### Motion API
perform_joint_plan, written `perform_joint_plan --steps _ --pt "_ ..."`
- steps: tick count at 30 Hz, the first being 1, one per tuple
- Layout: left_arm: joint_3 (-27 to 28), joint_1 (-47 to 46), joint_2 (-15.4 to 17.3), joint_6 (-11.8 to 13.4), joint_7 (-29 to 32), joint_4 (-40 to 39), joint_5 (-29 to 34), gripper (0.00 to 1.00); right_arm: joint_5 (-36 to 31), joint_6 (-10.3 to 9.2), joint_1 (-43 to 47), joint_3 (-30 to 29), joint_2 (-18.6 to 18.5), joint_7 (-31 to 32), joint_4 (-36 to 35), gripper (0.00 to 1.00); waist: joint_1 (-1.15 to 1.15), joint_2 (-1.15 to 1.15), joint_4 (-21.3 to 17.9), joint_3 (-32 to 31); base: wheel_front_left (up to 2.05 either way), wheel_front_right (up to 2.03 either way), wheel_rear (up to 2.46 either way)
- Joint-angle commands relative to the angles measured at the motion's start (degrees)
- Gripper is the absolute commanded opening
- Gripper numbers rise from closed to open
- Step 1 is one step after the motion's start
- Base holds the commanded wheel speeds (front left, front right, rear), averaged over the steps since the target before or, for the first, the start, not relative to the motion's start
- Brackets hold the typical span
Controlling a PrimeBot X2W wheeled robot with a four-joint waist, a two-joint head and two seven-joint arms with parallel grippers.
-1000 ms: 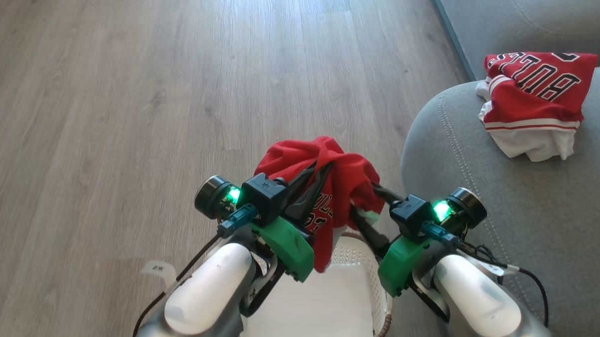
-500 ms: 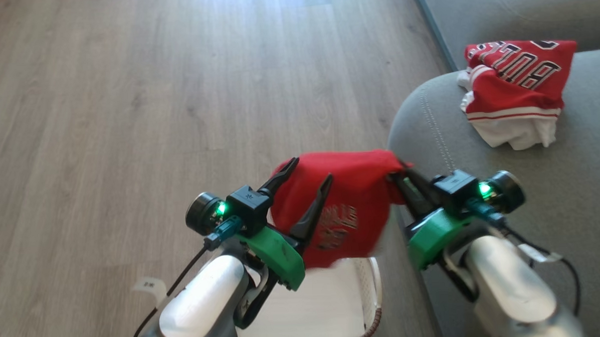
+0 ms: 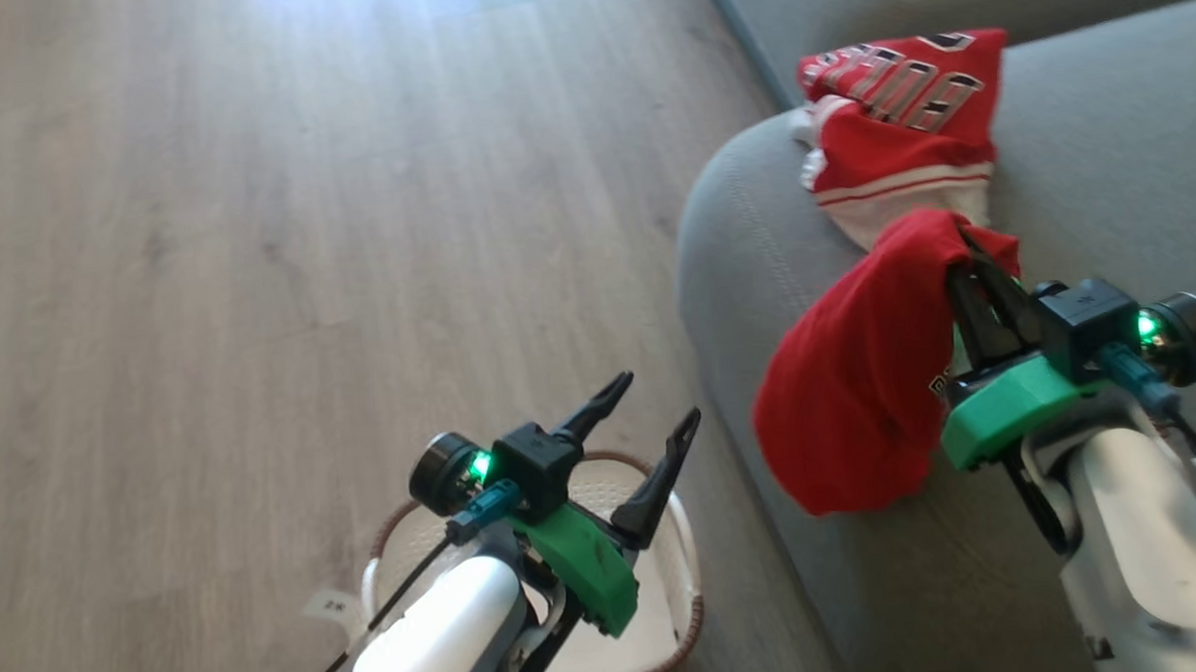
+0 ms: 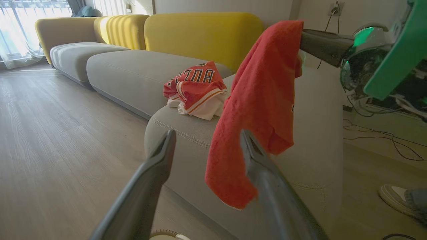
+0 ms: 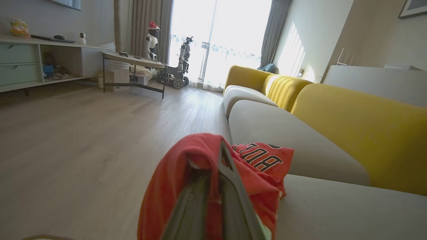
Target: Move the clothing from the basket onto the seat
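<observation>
red jersey [image 3: 859, 397] pinched in right end effector [image 3: 963, 249] over seat [image 3: 1089, 160], left end effector [image 3: 660, 396] spread wide

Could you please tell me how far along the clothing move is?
Done: one crumpled red-and-white jersey lies on the grey fabric seat cushion. In hand: the right gripper is shut on a second red jersey, hanging at the cushion's rounded edge. The left gripper is open and empty above the white plastic basket. Left: release this jersey; the basket's visible floor looks bare.
</observation>
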Motion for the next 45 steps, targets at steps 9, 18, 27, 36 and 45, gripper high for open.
perform_joint_plan --steps 9,18,27,36,45 --pt "-0.5 -0.9 -0.5 -0.3 -0.7 -0.6 -0.8 1.0 -0.5 -0.02 0.5 -0.9 -1.5 3.6 -9.4 0.0 0.0 0.0 -10.6 2.1 0.0 0.0 0.0" --pt "-1.8 -2.4 -0.8 -0.1 -0.8 -0.3 -0.6 1.0 -0.2 -0.02 -1.7 0.3 -1.2 4.3 -11.6 0.0 0.0 0.0 -15.1 5.9 0.0 0.0 0.0" --pt "-1.5 -4.2 -0.3 0.5 -0.9 -0.1 -0.4 1.0 0.0 -0.02 -11.9 3.1 -2.9 3.0 -6.9 0.0 0.0 0.0 -14.2 9.2 0.0 0.0 0.0" --pt "-1.1 -6.2 1.2 1.6 -0.7 -1.9 0.4 1.0 1.1 -0.02 -30.8 4.3 -9.6 3.8 0.7 0.0 0.0 0.0 -9.3 14.0 0.0 0.0 0.0" --pt "-1.6 -9.0 2.5 1.9 0.3 -4.4 1.8 1.0 0.2 -0.02 -46.8 0.5 -17.8 6.2 11.7 0.0 0.0 0.0 -2.7 19.3 0.0 0.0 0.0"
